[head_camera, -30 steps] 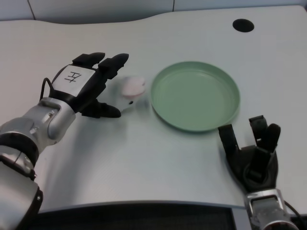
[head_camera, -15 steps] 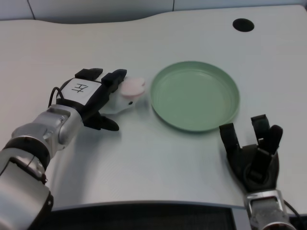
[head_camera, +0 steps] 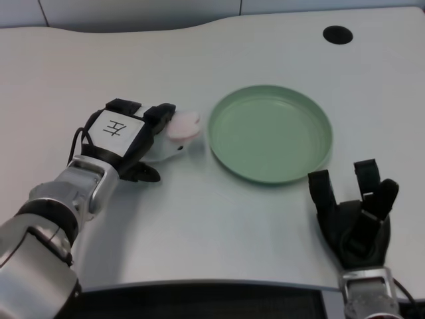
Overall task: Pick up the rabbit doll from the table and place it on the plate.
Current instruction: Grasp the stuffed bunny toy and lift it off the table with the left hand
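Note:
The rabbit doll, white with pink ears, lies on the table just left of the green plate. My left hand lies over the doll's left part, fingers curled down around its body and thumb low on the near side. The doll's body is partly hidden under the fingers. I cannot tell whether the fingers have closed tight on it. The doll rests on the table, pink ears pointing toward the plate's rim. The plate holds nothing.
A black round hole sits in the table at the far right. My right hand waits near the front edge, right of the plate. The table's dark front edge runs along the bottom.
My left hand has lowered and drawn in over the doll, its fingers curling down around the body. The doll has barely shifted. The right hand has barely moved.

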Robot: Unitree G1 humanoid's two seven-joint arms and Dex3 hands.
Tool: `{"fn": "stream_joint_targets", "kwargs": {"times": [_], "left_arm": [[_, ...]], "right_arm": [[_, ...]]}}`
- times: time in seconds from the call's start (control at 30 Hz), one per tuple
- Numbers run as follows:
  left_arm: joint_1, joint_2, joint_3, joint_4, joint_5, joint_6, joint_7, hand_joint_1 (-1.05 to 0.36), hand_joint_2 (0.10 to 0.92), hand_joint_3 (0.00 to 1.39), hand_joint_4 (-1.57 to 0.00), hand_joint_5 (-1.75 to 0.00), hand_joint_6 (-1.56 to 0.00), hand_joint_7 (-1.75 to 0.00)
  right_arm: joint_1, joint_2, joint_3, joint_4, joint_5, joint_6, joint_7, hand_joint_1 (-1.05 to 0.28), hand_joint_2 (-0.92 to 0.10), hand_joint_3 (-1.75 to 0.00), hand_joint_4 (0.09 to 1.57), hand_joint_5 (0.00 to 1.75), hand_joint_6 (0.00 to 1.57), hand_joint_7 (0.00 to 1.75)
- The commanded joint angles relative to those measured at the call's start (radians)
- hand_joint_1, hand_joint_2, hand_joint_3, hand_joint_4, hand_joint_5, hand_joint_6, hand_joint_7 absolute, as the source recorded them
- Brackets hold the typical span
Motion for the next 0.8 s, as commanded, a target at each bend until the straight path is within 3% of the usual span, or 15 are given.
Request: {"fn": "stream_joint_targets", "kwargs": {"times": [0.03,0.27,0.5,0.63,0.8], "left_arm": [[0.010,-0.004,-0.021,0.018,0.014,0.013,-0.027,-0.34,0.868,0.00,-0.67,-0.53,-0.76,-0.06],[0.008,-0.014,0.000,0.018,-0.022,-0.001,-0.039,-0.18,0.898,0.00,-0.69,-0.93,-1.01,-0.10],[0.015,-0.012,0.008,0.017,-0.033,-0.020,-0.018,-0.14,0.905,0.00,-0.71,-0.94,-1.06,-0.10],[0.020,-0.012,0.032,0.015,-0.057,-0.050,-0.001,-0.13,0.897,0.00,-0.69,-1.08,-1.08,-0.12],[0.014,-0.011,0.066,0.012,-0.087,-0.085,0.009,-0.15,0.905,0.00,-0.67,-1.07,-1.06,-0.10]], "right_arm": [[-0.002,0.019,0.006,-0.019,0.010,0.000,0.006,-0.59,-0.92,-0.19,0.76,1.75,0.57,1.75],[0.010,0.027,0.010,-0.034,0.012,-0.004,0.012,-0.59,-0.92,-0.19,0.76,1.75,0.57,1.75],[0.010,0.031,0.012,-0.038,0.012,-0.003,0.010,-0.59,-0.92,-0.20,0.75,1.75,0.56,1.75],[0.008,0.034,0.012,-0.038,0.011,-0.009,0.008,-0.59,-0.92,-0.21,0.77,1.75,0.59,1.75],[0.001,0.029,0.013,-0.030,0.011,0.005,0.002,-0.58,-0.92,-0.20,0.78,1.75,0.59,1.75]]}}
